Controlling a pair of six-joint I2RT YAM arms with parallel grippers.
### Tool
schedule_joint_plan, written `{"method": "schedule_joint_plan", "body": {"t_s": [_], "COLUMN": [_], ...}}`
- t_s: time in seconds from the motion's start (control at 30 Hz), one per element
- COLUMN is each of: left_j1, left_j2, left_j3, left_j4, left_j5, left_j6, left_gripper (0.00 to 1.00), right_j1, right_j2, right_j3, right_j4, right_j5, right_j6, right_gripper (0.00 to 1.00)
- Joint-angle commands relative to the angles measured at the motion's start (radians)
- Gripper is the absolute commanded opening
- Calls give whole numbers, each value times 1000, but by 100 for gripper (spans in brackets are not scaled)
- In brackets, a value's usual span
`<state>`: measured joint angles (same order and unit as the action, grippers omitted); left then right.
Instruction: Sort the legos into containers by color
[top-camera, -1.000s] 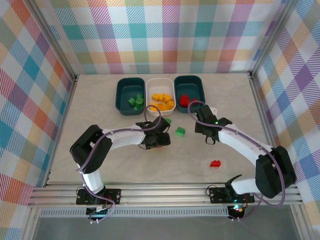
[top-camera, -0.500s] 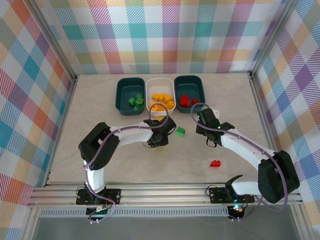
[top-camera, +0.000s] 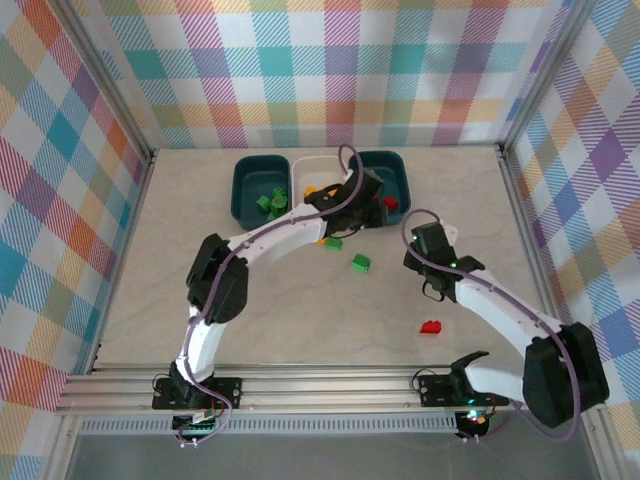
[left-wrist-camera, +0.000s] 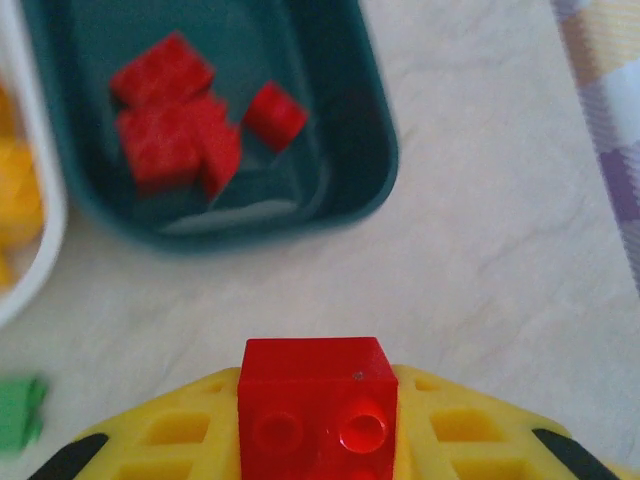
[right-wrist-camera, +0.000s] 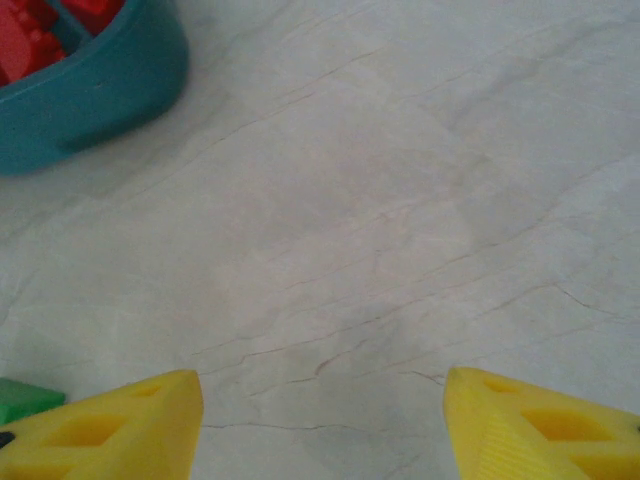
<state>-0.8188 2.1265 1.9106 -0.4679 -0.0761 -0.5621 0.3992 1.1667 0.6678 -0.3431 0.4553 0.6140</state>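
1. Left gripper (left-wrist-camera: 316, 445) pinches a red brick (left-wrist-camera: 312, 385) betw. its yellow fingers, studs toward the cam. It hangs over the table (left-wrist-camera: 480, 280), just short of the right teal tub (left-wrist-camera: 350, 190).
2. That tub holds a few piled red bricks (left-wrist-camera: 170, 120).
3. White tub (top-camera: 315, 160), middle, has yellow bricks (top-camera: 312, 192). Left teal tub (top-camera: 243, 185) has green bricks (top-camera: 270, 204).
4. Right gripper (right-wrist-camera: 320, 425): fingers spread wide, nothing betw. them, low over bare table near the right teal tub's corner.
5. Loose on table: 2 loose green bricks (top-camera: 360, 263) near the tubs, and 1 loose red brick (top-camera: 431, 326) well apart, nearer the arm bases.
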Motion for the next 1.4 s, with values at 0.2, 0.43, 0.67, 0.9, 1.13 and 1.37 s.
{"method": "schedule_joint_plan", "body": {"t_s": [0.2, 0.43, 0.67, 0.9, 1.13, 1.37], "left_j1": [72, 120, 119, 112, 109, 108], "left_j2": [367, 471, 346, -184, -514, -751], "left_j3": [505, 674, 593, -238, -810, -1079], "left_j4": [-131, -117, -128, 323, 486, 425], "left_j5": [36, 135, 197, 158, 137, 63], "left_j6": [135, 139, 140, 27, -88, -78], "left_gripper": [34, 59, 83, 84, 85, 85], "right_j1": [-37, -37, -37, -35, -30, -19], "right_j2": [-100, -156, -219, -191, -93, -71], "right_j3": [-42, -32, -4, -27, -15, -22], "right_j4": [31, -47, -316, -532, -606, -708], "right_j5": [-44, -56, -84, -213, -325, -338], "right_j6": [39, 59, 192, 309, 345, 360], "right_gripper": [65, 70, 76, 76, 78, 80]}}
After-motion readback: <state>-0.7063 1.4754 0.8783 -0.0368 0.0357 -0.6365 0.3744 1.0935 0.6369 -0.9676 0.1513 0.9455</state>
